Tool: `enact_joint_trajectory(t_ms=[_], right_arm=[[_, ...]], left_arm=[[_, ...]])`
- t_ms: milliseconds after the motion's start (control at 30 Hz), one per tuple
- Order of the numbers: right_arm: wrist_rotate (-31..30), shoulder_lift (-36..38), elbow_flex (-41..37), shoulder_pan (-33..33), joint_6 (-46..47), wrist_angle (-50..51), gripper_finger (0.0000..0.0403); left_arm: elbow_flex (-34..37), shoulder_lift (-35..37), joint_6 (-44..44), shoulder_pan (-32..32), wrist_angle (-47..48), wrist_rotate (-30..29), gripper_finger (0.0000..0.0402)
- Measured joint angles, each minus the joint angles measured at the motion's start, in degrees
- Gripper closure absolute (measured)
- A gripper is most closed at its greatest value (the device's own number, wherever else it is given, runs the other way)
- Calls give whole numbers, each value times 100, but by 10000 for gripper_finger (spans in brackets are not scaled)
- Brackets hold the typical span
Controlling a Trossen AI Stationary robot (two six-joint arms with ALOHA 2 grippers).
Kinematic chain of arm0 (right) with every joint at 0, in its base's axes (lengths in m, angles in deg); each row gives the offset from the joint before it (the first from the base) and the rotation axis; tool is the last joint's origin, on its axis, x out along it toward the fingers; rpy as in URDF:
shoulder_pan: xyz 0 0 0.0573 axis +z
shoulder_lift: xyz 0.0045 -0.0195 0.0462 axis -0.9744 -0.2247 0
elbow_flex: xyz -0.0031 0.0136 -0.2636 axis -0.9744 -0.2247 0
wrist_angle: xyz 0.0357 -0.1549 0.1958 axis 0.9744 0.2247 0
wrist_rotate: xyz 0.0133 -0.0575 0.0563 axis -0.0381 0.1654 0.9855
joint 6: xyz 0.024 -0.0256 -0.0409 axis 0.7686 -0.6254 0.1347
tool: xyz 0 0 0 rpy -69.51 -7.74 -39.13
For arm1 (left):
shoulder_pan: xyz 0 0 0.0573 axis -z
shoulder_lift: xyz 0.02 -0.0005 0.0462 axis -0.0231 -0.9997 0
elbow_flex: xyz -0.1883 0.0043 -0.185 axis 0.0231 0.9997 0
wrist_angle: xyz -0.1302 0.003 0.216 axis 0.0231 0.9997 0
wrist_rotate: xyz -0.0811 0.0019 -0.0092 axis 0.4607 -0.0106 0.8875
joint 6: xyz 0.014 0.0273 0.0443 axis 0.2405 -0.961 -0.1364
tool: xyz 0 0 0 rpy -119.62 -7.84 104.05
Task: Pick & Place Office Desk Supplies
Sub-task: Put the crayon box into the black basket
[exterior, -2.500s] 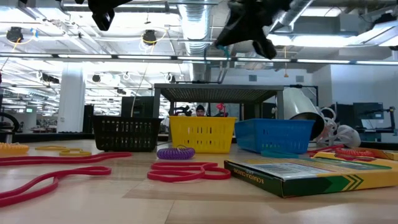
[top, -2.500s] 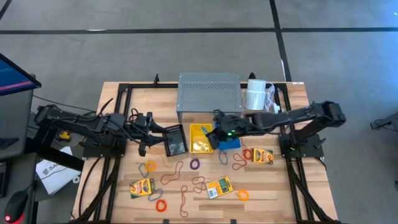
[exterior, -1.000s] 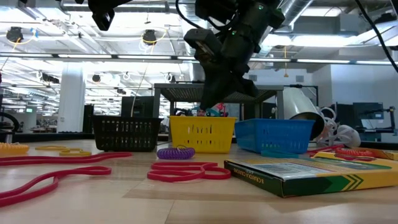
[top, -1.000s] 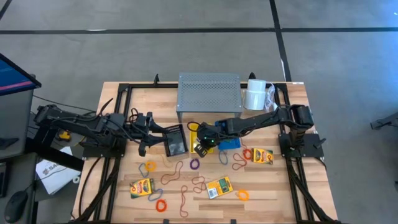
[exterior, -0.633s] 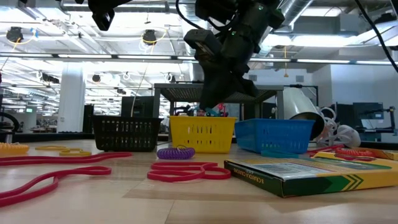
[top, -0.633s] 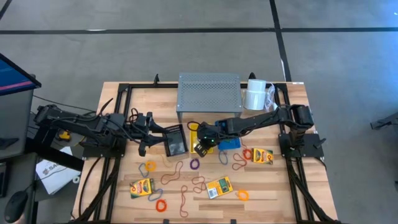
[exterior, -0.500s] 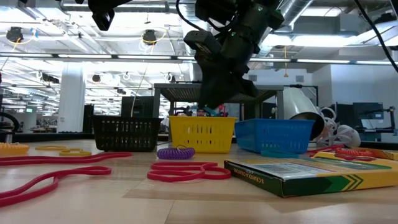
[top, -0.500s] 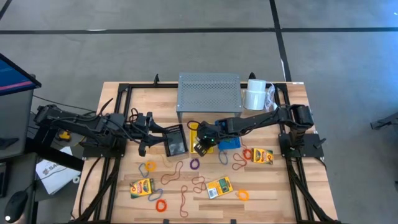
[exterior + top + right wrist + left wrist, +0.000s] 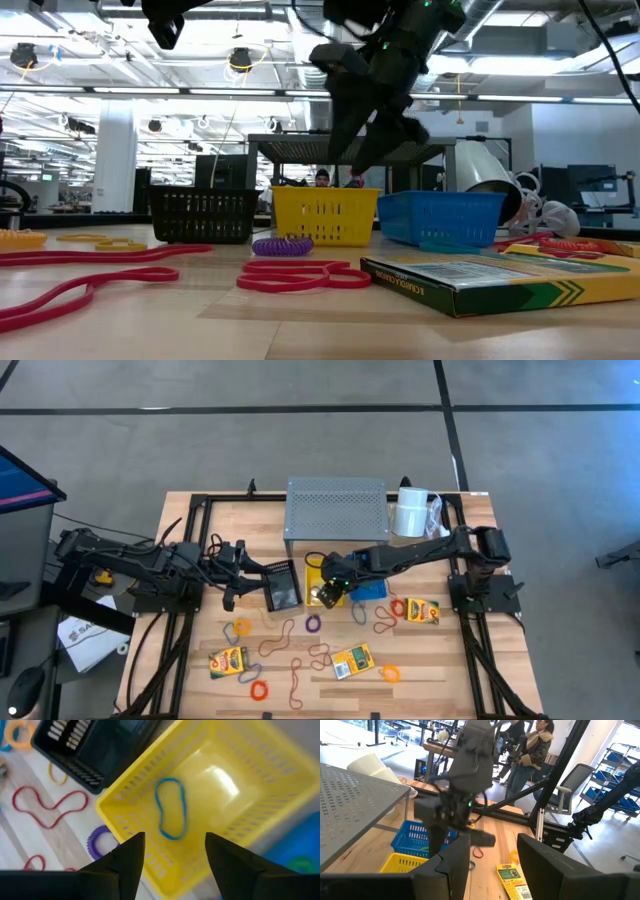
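Observation:
My right gripper (image 9: 175, 865) hangs open over the yellow basket (image 9: 322, 582), fingers pointing down; a blue rubber band (image 9: 171, 809) lies flat on the basket's floor below it. The low view shows the gripper (image 9: 365, 150) just above the basket's rim (image 9: 325, 192). My left gripper (image 9: 495, 870) waits open, holding nothing, left of the black basket (image 9: 281, 585). Three crayon boxes (image 9: 228, 660), (image 9: 352, 661), (image 9: 421, 610) lie flat on the table among loose rubber bands, such as a purple one (image 9: 313, 624) and an orange one (image 9: 390, 673).
A blue basket (image 9: 368, 590) stands right of the yellow one. Behind the baskets stand the grey perforated riser (image 9: 335, 510) and a white roll (image 9: 408, 512). A black frame (image 9: 190, 510) borders the table. People stand in the room beyond, in the left wrist view.
My right gripper has opened over the yellow basket and moved down.

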Motion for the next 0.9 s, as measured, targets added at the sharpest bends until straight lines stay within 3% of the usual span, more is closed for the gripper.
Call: enact_joint_trajectory(t_ms=[233,400,567,900], right_arm=[[-472,937,0,74,-21,1385,232],[-891,1423,2,350,603,2998,239],[-1056,1750,-132,783,1557,3942,236],[-1043,1972,-837,1806,4782,4072,248]], left_arm=[[-2,-1,0,0,13,0,243],[-2,-1,0,0,14,0,243],[-2,-1,-1,0,19,0,243],[-2,-1,-2,0,19,1,243]])
